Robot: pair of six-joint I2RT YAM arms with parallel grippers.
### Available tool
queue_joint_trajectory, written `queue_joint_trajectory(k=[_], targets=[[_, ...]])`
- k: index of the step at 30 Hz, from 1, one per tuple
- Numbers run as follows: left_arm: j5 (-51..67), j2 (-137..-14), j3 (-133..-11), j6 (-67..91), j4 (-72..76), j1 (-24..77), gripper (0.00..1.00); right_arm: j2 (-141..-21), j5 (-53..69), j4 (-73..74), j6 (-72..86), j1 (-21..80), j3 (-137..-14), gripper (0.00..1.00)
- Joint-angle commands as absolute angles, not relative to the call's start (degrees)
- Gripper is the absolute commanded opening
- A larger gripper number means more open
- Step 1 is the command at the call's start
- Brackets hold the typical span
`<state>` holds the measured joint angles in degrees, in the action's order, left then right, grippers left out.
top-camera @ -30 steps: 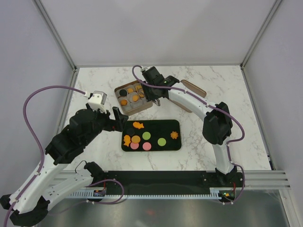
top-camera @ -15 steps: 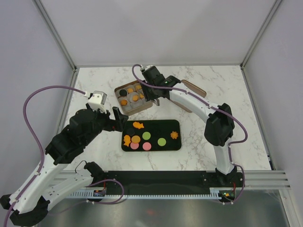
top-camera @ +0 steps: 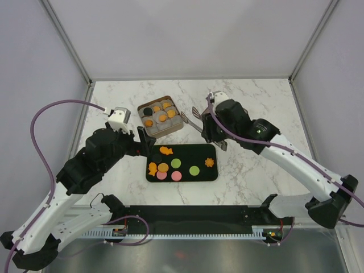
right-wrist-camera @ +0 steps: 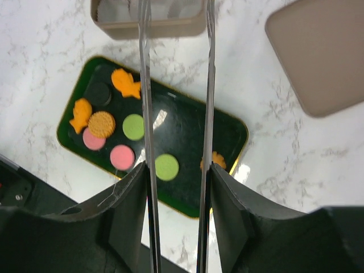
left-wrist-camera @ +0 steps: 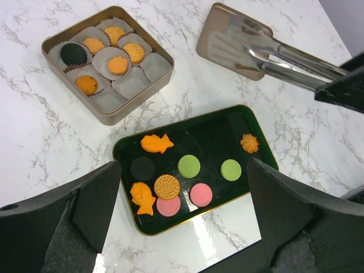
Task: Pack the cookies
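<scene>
The left gripper (left-wrist-camera: 183, 165) hangs with its fingers spread as wide as they go and nothing between them. Directly below it lies a black rectangular tray with a thin gold rim (left-wrist-camera: 210, 133). The right gripper (right-wrist-camera: 177, 176) is clamped on a pair of long shiny metal tongs (right-wrist-camera: 145, 85). The two tong arms stand apart as they run forward from between its fingers. The small flat cookies (left-wrist-camera: 189, 166) are split between two places. Nine lie on the tray, under the left gripper and beneath the tongs of the right one. These are two orange fish shapes, an orange flower shape, two green discs, two pink discs, a black disc and a tan round biscuit. Six more, five orange and one black, sit in pale paper cups (left-wrist-camera: 133, 82) inside a square gold-brown tin (left-wrist-camera: 131, 105). The tin stands just past the tray, ahead of the left gripper and ahead of the right gripper, where the tong arms reach it. The tin's flat brown lid (right-wrist-camera: 318, 57) lies ahead and to the right of the right gripper, apart from the tray, on the white marble table (top-camera: 244, 170).
</scene>
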<state>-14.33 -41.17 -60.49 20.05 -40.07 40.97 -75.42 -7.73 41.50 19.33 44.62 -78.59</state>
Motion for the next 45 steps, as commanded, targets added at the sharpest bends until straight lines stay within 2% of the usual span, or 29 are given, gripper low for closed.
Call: queue_joint_trajectory(k=[1,7,16,22,45], targets=[[-12.66,-41.92,-62.23,19.69,-37.01,41.04,1.00,-69.64,-5.98,45.16,21.80,44.73,-72.43,0.53],[-11.95,-42.63,-61.44,19.86,-36.56,41.04,1.00,-64.87,-1.68,51.23,21.80,48.94,-66.10,0.53],[-11.51,-42.63,-60.29,20.83,-36.12,40.96,1.00,-67.49,-4.83,54.23,23.20,58.09,-63.28,0.54],[-11.69,-42.71,-60.38,20.66,-36.21,40.96,1.00,-69.34,-8.17,54.40,23.47,59.94,-62.49,0.57],[-11.95,-43.15,-60.12,20.48,-36.21,41.04,1.00,-71.89,-8.88,53.44,23.91,62.14,-60.29,0.54]])
